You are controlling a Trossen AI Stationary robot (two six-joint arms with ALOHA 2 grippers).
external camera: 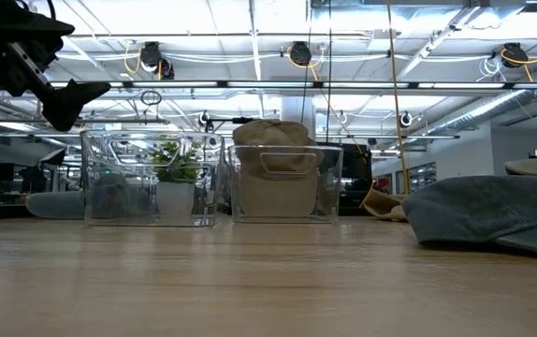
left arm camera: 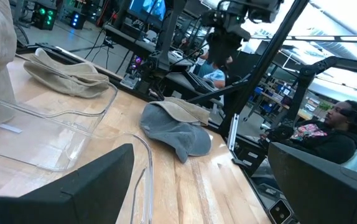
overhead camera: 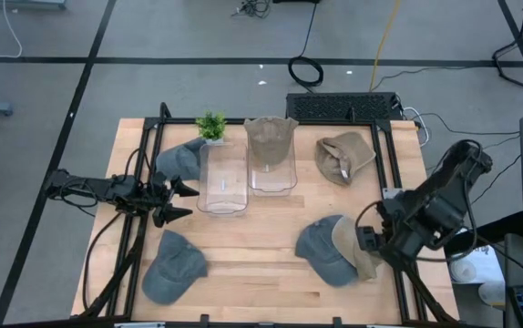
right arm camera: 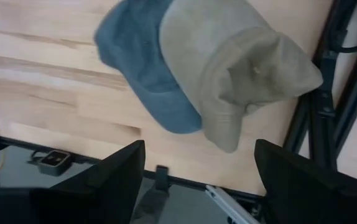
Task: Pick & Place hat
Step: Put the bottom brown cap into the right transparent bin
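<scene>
Right wrist view: I hover my part-open right gripper [right arm camera: 194, 180] over the tan hat [right arm camera: 241, 68], overlapping the blue hat [right arm camera: 144, 68]; looks soft, light — I'd pinch its stiffer brim.

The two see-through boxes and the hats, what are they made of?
The two boxes look like clear, glossy plastic: you see the wood through them and light glints on their rims. The hats, like the blue one and the tan one, look like soft, matte cloth, probably cotton, because they sag and crease.
</scene>
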